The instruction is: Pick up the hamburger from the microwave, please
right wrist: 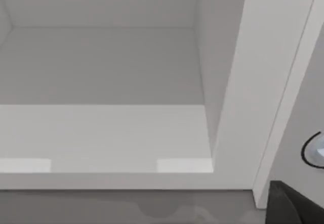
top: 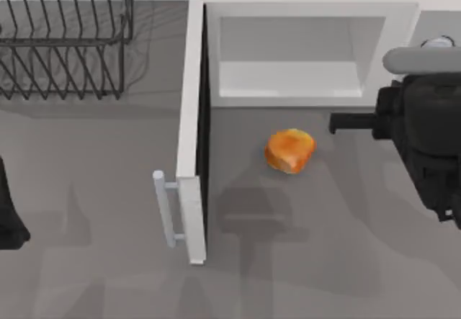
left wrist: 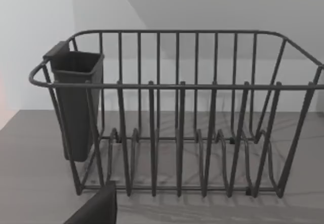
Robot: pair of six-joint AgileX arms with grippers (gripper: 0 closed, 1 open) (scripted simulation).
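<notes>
Hamburger, a small round orange-tan bun [top: 289, 150], lies on the grey table just outside the large white box microwave [top: 310, 16], whose side-hinged door [top: 191, 132] stands wide open for access. I see my right gripper [top: 344, 122] near the bun, holding nothing; its opening I cannot tell. My left arm [top: 11, 222] sits parked at the table's left edge.

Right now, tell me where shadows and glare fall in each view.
Top view: soft grey shadows spread over the grey table in front of the open white microwave door and beside the small orange-tan hamburger. Left wrist view: the black wire dish rack casts faint lines under itself. Right wrist view: two bright patches shine on the white microwave sill.
</notes>
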